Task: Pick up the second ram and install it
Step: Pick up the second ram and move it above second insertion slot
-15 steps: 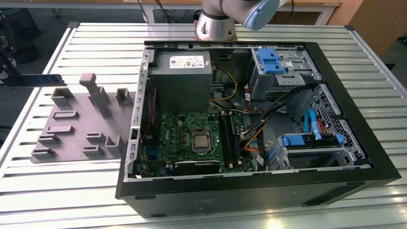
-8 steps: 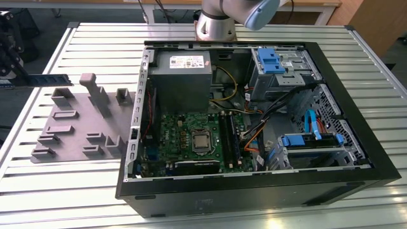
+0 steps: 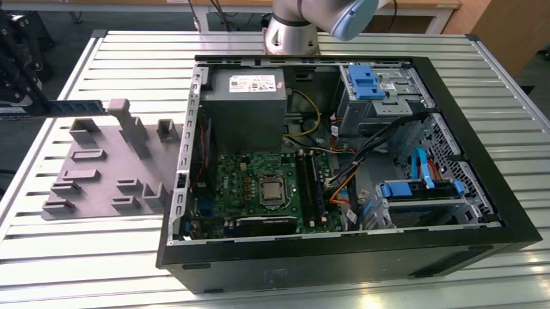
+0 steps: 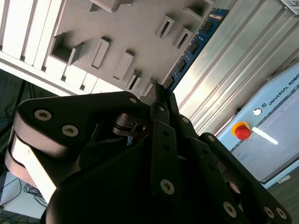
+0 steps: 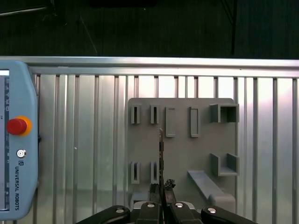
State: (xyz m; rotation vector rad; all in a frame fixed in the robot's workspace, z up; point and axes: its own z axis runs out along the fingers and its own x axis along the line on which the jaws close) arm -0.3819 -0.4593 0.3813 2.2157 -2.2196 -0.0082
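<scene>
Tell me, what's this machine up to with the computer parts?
A robot arm's gripper is clamped on the second ram, a thin circuit stick, and holds it over the grey tray. The open computer case sits on the exterior view's right, and the stick is not in it yet.

Above grey tray [image 3: 96, 183], hand [image 3: 36, 108] with second ram [image 3: 79, 107]; open computer case [image 3: 344, 257] alongside

the ribbed table [image 3: 103, 257] is bare brushed metal with a soft sheen; the tray [image 5: 187, 154] is matt grey moulded plastic; the gripper [image 5: 161, 185] is matt black with bright screw heads; the second ram [image 4: 194, 46] is smooth blue-green circuit board; the computer case [image 3: 344, 264] is matt black
</scene>
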